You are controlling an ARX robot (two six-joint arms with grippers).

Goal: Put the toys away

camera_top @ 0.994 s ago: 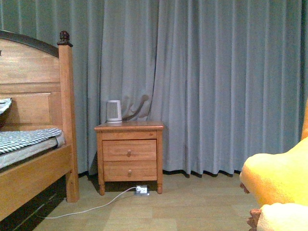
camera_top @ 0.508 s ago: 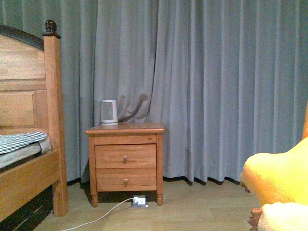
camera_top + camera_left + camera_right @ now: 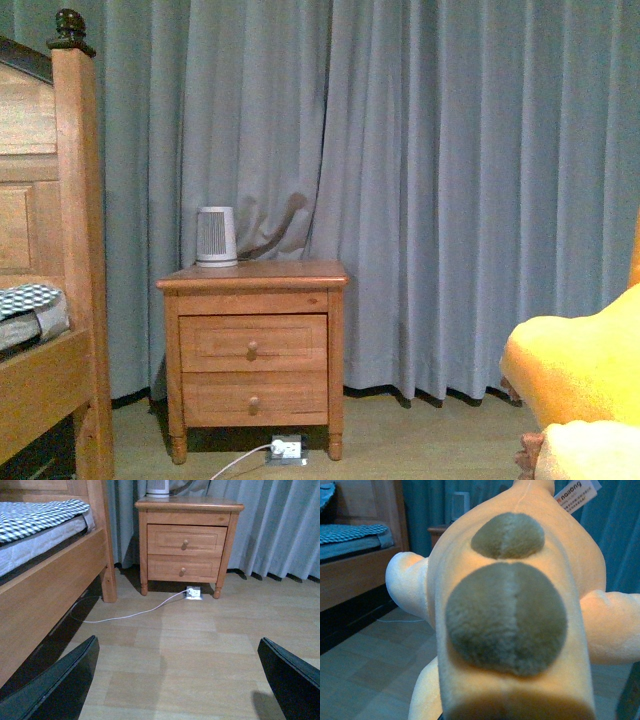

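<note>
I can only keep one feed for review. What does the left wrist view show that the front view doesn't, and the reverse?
Only the left wrist view: the left gripper, its dark fingers spread wide with nothing between them.
Only the front view: the soft orange-yellow plush toy at the right edge, and the bedpost's dark round knob.
Both: the wooden two-drawer nightstand, the white ribbed appliance on it, the white power strip on the floor by it, the grey-blue curtain and the wooden bed.
</note>
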